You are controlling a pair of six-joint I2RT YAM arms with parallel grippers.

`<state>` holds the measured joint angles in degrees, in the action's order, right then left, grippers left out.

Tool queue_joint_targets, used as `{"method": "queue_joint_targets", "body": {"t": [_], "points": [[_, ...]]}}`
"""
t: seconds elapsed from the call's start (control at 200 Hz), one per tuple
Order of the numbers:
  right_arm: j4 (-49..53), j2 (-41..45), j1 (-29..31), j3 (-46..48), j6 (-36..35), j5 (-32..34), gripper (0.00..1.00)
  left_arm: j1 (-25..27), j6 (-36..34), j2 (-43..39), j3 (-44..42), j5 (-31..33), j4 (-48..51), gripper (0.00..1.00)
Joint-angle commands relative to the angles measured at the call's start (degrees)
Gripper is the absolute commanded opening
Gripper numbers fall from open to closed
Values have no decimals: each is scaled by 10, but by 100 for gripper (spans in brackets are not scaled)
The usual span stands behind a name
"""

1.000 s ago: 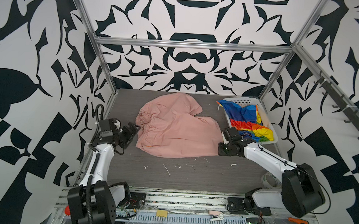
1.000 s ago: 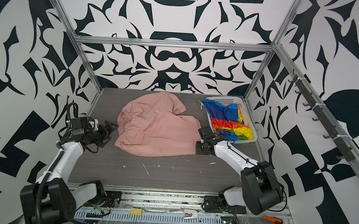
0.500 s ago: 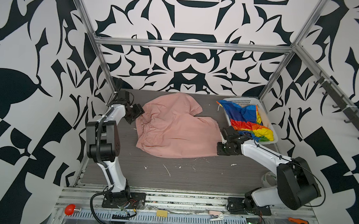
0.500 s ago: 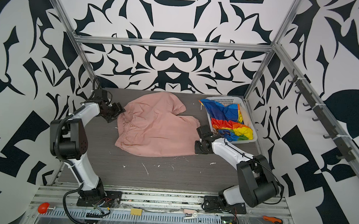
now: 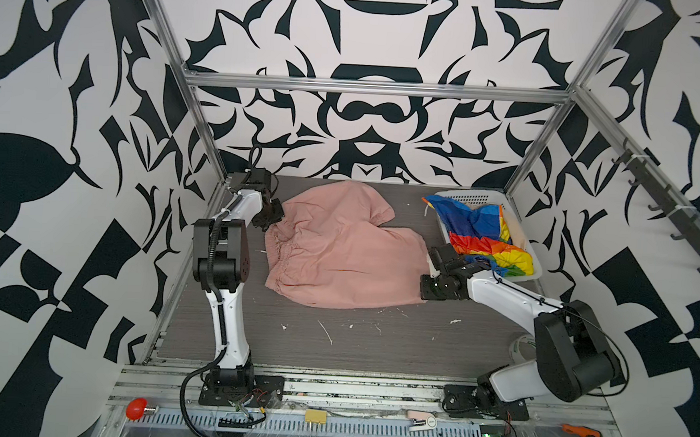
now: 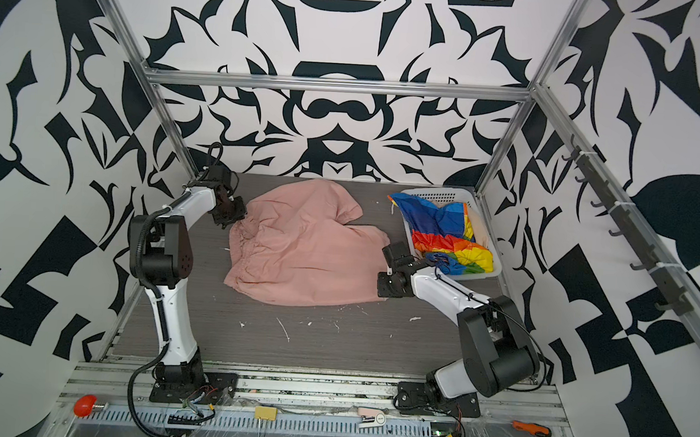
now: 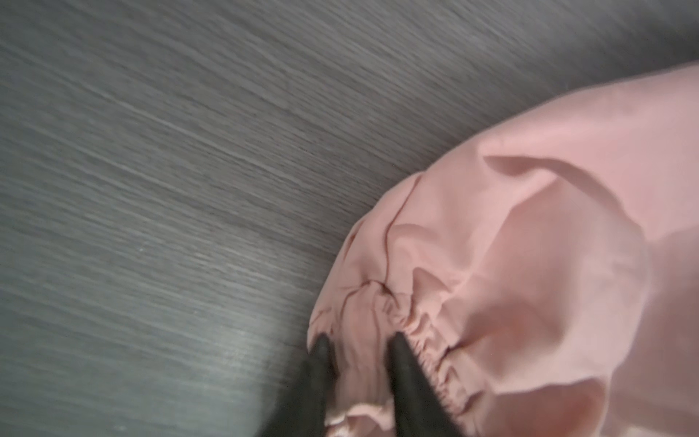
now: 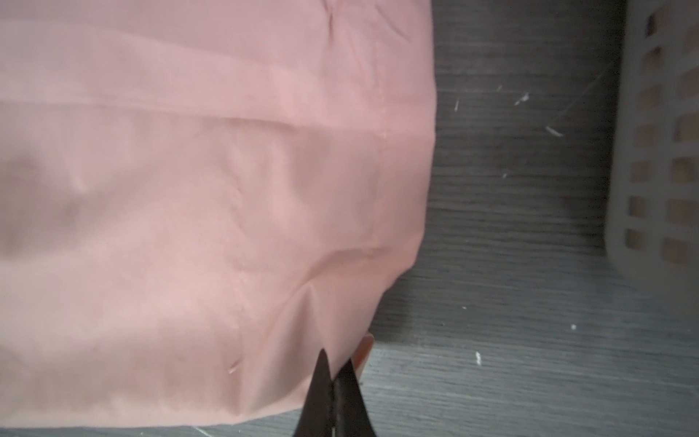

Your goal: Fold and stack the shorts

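Left: the left gripper (image 7: 359, 342) sits at the far end of the gathered elastic waistband (image 7: 427, 340) of the salmon-pink shorts (image 5: 338, 252). Its fingers (image 7: 401, 363) bracket a bunch of cloth and appear closed on it, though the wrist view is blurred.

Centre: the shorts lie spread and rumpled on the grey table (image 5: 353, 340), with the waist to the left and the legs to the right.

Right: the right gripper (image 8: 334, 369) has its jaws pressed together on the near corner of one leg hem (image 8: 382, 151), and the cloth puckers at the tips.

Far right: the rainbow-striped shorts (image 5: 480, 231) are heaped in the white perforated basket (image 5: 472, 193), not yet folded.

The fabric looks thin, light and limp, so it will likely sag between holds. The thick waistband and the stitched hem corners are judged the surest places to grip.
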<state>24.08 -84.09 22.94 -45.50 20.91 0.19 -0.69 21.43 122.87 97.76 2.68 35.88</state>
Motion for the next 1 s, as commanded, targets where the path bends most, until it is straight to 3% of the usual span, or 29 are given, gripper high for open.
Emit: {"method": "queue_joint_targets", "body": {"t": [0.0, 0.01, 0.135, 0.305, 0.51, 0.66, 0.83, 0.95, 1.0], "points": [[-11, 4, -4, -25, -5, -7, 0, -3, -16, 11, 9, -8, 11, 4], [-11, 5, -5, -26, -4, -7, 0, -4, -15, 11, 9, -13, 8, 0], [-1, 27, -16, -28, -5, -4, 0, -44, 17, 11, 15, -119, -11, 0], [14, 119, -57, 4, -4, 21, 0, -163, 108, 2, 4, -257, -71, 0], [17, 147, -85, 33, 10, 36, 0, -231, 149, 39, -1, -343, -104, 0], [28, 124, -87, 38, 10, 35, 0, -239, 145, 51, -35, -361, -134, 0], [56, 85, -56, -32, -2, 28, 32, -204, 124, 45, -42, -359, -147, 0], [64, 63, -39, -103, -5, 37, 64, -131, 62, 36, -6, -327, -99, 0], [61, 48, -38, -136, -6, 38, 69, -108, 38, 32, 8, -300, -74, 0]]}}
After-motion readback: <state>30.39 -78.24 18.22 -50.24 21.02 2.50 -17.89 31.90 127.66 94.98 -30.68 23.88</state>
